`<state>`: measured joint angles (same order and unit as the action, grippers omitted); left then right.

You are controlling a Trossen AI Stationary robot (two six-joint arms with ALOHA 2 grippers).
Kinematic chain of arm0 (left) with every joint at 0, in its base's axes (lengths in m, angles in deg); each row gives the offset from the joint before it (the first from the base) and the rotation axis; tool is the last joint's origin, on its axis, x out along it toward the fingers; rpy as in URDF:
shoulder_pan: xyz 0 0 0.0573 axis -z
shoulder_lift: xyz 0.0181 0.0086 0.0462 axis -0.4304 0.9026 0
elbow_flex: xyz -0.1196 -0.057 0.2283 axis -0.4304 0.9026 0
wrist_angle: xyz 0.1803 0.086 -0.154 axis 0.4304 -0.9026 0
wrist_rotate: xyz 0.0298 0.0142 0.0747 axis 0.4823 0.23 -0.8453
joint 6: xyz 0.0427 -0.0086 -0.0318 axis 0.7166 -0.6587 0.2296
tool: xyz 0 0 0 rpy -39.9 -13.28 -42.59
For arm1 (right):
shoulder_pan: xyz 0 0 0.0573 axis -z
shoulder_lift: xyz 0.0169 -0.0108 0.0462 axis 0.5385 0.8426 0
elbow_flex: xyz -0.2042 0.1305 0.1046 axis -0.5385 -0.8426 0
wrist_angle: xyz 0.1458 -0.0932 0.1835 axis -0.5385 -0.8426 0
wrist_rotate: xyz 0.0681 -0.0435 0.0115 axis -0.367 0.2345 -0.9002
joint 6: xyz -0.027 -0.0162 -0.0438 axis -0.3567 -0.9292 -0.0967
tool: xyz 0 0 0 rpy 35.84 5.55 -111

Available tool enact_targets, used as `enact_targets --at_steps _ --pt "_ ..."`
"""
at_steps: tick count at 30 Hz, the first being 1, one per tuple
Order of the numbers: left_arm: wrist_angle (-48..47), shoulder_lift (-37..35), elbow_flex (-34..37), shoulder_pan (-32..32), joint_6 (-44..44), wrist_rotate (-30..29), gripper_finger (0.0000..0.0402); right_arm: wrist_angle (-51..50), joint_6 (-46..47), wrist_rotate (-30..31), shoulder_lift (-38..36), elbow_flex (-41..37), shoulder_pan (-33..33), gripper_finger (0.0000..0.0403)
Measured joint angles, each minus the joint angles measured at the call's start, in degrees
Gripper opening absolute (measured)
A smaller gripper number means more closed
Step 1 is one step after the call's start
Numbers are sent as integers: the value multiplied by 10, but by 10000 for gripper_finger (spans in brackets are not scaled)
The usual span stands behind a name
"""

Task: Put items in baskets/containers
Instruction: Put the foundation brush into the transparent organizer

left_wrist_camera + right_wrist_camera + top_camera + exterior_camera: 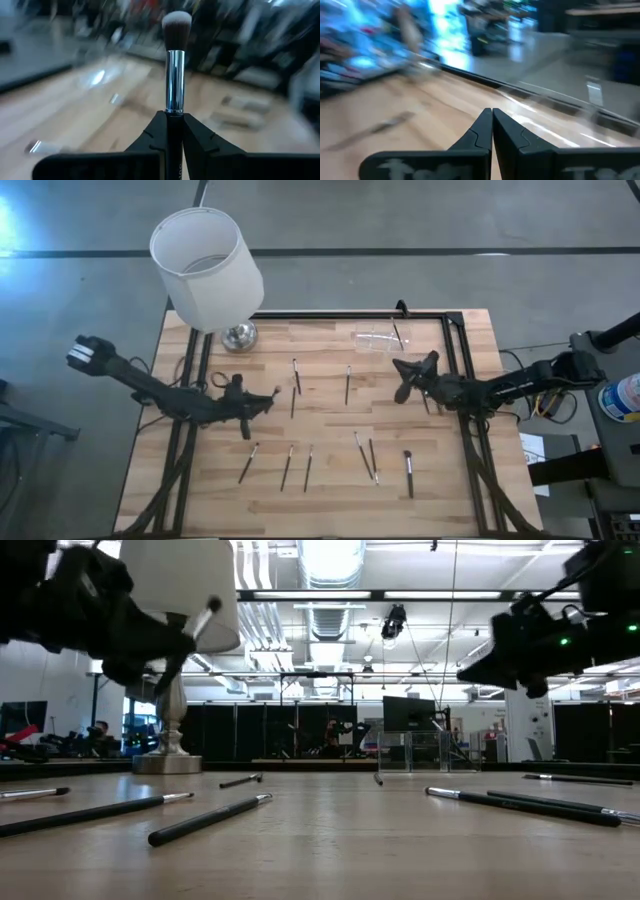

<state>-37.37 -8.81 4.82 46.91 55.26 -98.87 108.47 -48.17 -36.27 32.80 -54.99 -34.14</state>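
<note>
My left gripper point(255, 402) hovers above the left middle of the table, shut on a dark makeup brush point(272, 393). In the left wrist view this brush point(177, 55) sticks out past the fingers point(155, 135), chrome collar and pale bristles forward. In the low view it point(205, 616) is held well above the table. The right gripper point(405, 375) hangs shut and empty over the right middle, just in front of the small clear container point(378, 338), which holds one brush point(397, 332). Several more brushes point(296, 375) lie on the wood, most along the front point(308, 467).
A lamp with a big white shade point(205, 265) and a metal base point(238, 335) stands at the back left. A black frame point(455, 370) runs along the table's sides and back. Bare wood shows between the loose brushes.
</note>
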Motion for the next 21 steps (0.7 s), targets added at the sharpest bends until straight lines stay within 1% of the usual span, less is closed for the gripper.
enact_targets --at_steps 2,4,6,7,9,12,15,18,21 --pt "92 6 27 -9 23 25 29 45 -2 -31 11 -8 -6 8" --pt "126 13 32 -19 34 38 29 58 0 -62 31 -7 -13 8" --pt "120 18 28 -27 45 44 29 79 1 -88 70 0 -20 8" --pt "116 27 20 -33 49 54 29 97 0 -91 91 2 -22 8" --pt "118 40 3 -40 60 71 29 149 -10 -105 144 15 -22 8" --pt "122 71 -25 -51 78 86 29 235 -39 -147 226 42 -22 8" --pt "125 110 -51 -65 93 100 29 310 -57 -202 305 82 -22 8" --pt "152 158 -71 -86 100 123 29 342 -59 -241 369 129 -22 8" --pt "209 212 -88 -107 105 163 29 347 -56 -253 416 175 -22 9"
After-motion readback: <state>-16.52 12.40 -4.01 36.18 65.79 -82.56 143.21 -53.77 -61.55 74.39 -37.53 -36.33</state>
